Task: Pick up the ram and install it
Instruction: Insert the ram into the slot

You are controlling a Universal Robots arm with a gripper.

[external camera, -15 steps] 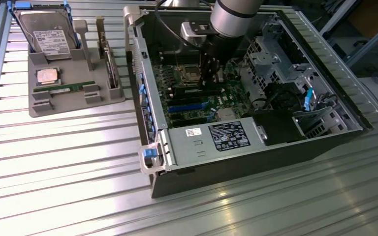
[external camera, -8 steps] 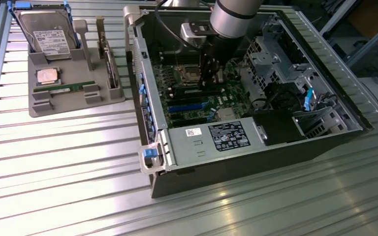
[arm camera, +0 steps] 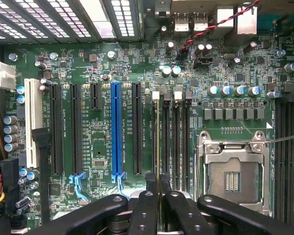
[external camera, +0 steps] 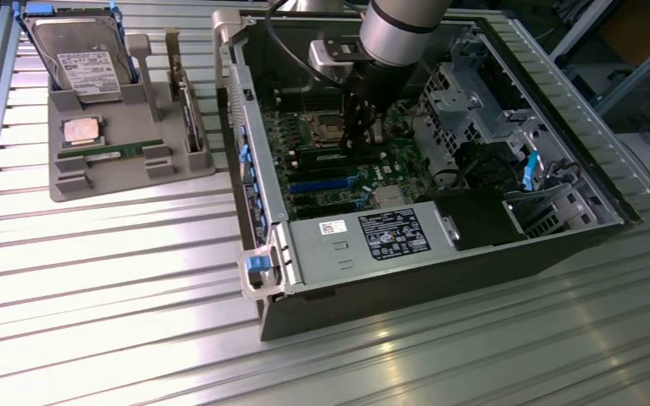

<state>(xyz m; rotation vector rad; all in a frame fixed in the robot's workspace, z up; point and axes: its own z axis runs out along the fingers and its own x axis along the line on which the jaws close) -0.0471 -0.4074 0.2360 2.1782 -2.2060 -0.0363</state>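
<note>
Tool [arm camera: 158, 196] pinching the ram [arm camera: 158, 142] edge-on, held upright over a memory slot [arm camera: 165, 139] beside the empty processor socket [arm camera: 232, 178], aligned for seating inside the open computer case [external camera: 596, 203].

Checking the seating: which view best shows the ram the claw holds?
The wrist view: the ram stands edge-on in a motherboard slot, pinched by the shut claw. In the exterior view the arm covers part of it; a second stick lies in the tray.
</note>
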